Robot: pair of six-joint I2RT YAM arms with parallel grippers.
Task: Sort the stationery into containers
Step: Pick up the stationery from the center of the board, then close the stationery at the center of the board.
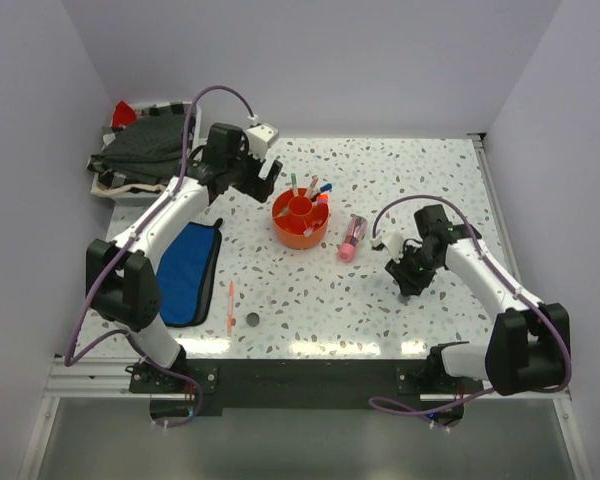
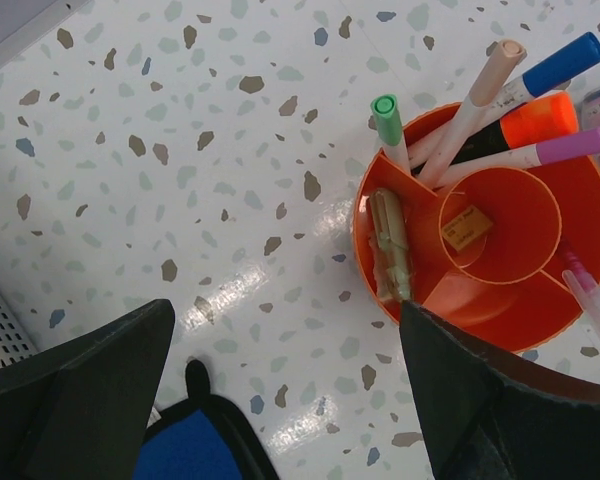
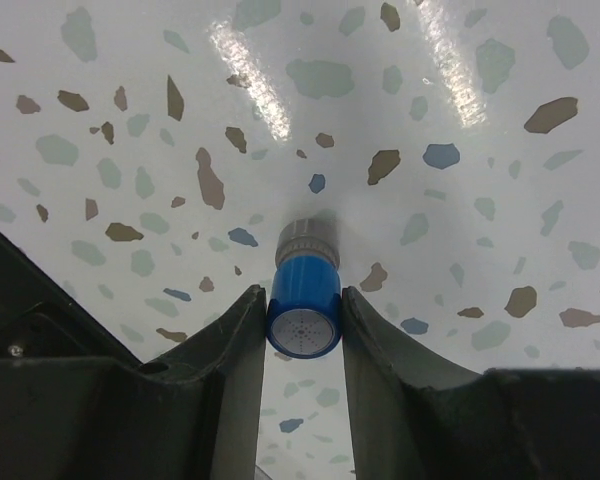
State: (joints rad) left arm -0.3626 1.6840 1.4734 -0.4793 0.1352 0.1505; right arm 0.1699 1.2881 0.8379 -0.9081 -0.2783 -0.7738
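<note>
— Top external view is taken first: how far along can the sorting be judged to be?

— More than half done, it is judged. The orange organiser (image 1: 300, 237) is already loaded. Four items are seen outside any container. The fat pink tube (image 1: 352, 238) lies just right of the organiser. A thin pink pen (image 1: 230, 305) and a dark disc (image 1: 252, 320) lie near the front edge of the bench (image 1: 430, 180), beside the blue pouch (image 1: 188, 272). The fourth is the small blue cylinder (image 3: 304, 290).

— Where is that cylinder found?

— On the right part of the bench. In the right wrist view it is shown between the fingers of the right gripper (image 3: 303, 298). It is pinched from both sides, as far as contact can be made out. Whether it is lifted off the bench cannot be told.

— And the other arm?

— The left gripper (image 2: 285, 315) is held spread wide over the bench just beside the organiser, with nothing between its fingers.

— What is counted inside the organiser?

— In the left wrist view, five items are leaned in the outer ring:
- a green-capped marker (image 2: 386, 110)
- a beige-capped pen (image 2: 480, 90)
- a blue-capped marker (image 2: 560, 62)
- a purple-capped marker (image 2: 575, 145)
- the orange highlighter (image 2: 540, 120)

One clear pen (image 2: 592, 300) is laid in another compartment and one tan eraser (image 2: 467, 228) in the central cup. One pale item (image 2: 388, 250) in a side compartment cannot be identified. Two containers are counted, and no item can be made out on the pouch.
</note>
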